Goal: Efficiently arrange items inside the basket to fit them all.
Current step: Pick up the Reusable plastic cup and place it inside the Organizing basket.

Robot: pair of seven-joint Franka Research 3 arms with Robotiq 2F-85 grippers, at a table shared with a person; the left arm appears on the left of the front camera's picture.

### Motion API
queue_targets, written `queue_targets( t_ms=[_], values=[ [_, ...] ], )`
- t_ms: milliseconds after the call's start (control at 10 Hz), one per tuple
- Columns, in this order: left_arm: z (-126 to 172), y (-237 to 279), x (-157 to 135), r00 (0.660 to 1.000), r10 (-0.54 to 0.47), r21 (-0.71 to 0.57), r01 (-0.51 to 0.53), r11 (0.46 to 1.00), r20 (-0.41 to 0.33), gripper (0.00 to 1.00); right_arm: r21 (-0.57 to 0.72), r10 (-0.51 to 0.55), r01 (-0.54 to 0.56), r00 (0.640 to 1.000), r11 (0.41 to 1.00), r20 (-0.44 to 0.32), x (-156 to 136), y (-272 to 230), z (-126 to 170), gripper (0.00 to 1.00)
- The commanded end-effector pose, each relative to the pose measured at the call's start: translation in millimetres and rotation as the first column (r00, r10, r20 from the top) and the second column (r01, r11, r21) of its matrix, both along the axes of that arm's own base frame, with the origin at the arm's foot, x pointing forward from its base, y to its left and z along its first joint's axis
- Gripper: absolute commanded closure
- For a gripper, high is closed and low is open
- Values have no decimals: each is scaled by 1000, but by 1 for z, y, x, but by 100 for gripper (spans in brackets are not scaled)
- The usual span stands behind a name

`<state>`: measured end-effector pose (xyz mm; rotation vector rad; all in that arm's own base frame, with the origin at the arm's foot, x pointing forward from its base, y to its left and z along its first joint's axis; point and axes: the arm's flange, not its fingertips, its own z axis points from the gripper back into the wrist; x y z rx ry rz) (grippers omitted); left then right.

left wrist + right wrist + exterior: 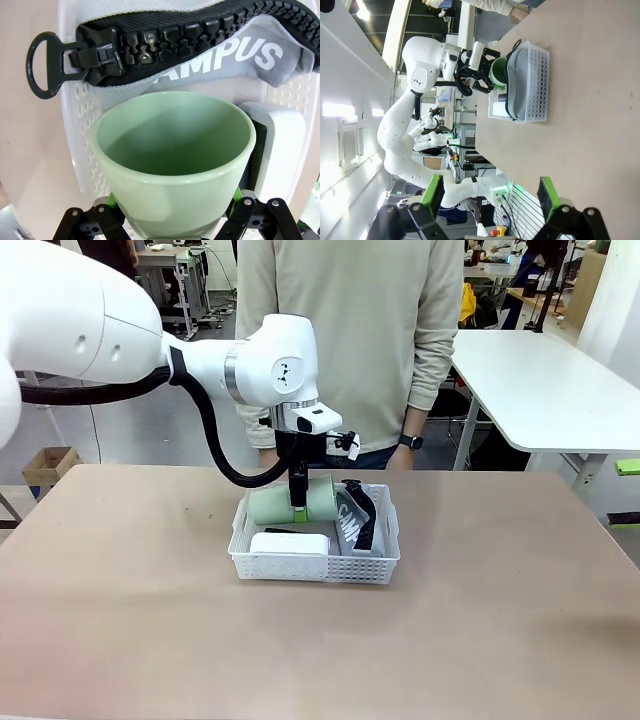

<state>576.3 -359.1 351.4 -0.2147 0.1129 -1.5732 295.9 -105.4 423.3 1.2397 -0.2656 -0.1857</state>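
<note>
My left gripper is shut on the pale green cup, holding it on its side at the far end of the white basket. In the basket, the grey "CAMPUS" pouch with its black zipper stands along the right side. The white rounded box lies at the near left. A black sliver, perhaps the stapler, shows between cup and box. In the right wrist view my right gripper is open and empty, far from the basket.
A person stands at the far side of the brown table, right behind the basket. A white table stands at the back right. Bare tabletop surrounds the basket on all sides.
</note>
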Motion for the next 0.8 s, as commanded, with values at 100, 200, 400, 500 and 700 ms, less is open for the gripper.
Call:
queue_targets(
  t_ms=[100, 200, 400, 500, 700],
  values=[
    [-5, -6, 8, 1000, 12, 64, -12, 998, 0, 12, 21, -8, 9, 1000, 1000, -8, 0, 1, 5, 0],
    [-6, -6, 8, 1000, 11, 86, -11, 996, 2, 12, 21, -8, 9, 1000, 1000, -8, 0, 1, 5, 0],
    [-11, -8, 8, 1000, -4, 101, 5, 995, -3, 12, 21, -8, 9, 1000, 1000, -8, 0, 1, 5, 0],
    [-12, -9, 8, 1000, -1, 100, 1, 995, -2, 12, 21, -8, 9, 1000, 1000, -8, 0, 1, 5, 0],
    [-14, -10, 9, 1000, -2, 103, 2, 995, 1, 12, 21, -8, 9, 1000, 1000, -8, 0, 1, 5, 0]
  ],
)
